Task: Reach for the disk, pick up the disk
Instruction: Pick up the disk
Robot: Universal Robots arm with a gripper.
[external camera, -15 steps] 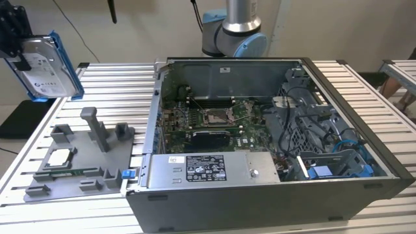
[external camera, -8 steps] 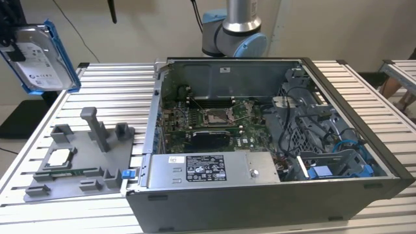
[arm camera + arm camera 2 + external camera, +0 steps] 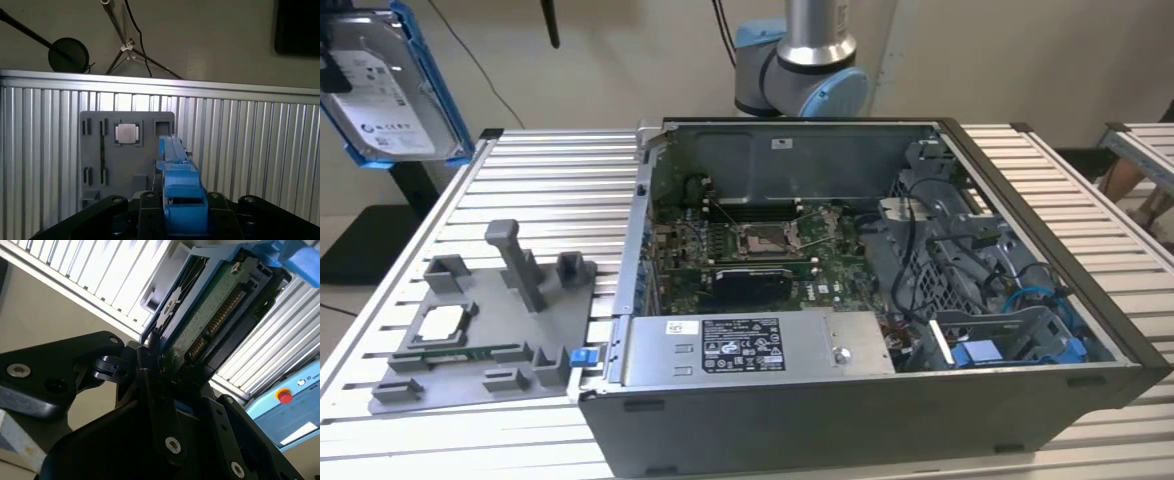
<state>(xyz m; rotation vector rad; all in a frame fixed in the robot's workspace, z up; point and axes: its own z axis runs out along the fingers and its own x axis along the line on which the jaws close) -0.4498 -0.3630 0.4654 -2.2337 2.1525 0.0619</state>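
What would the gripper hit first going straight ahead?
Probably the grey fixture plate, in its pocket beside the square chip. The disk clamped in the gripper would touch first. Depth is unclear.

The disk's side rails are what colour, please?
The rails on the disk are blue, clearest in the exterior view.

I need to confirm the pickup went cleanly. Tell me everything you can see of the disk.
The disk is a flat silver-grey drive, white label on its face, blue plastic rails along its sides; its underside bears a green circuit board with connector pins. It hangs tilted in the air at the exterior view's left, clear of the table, clamped at one end by the claw.
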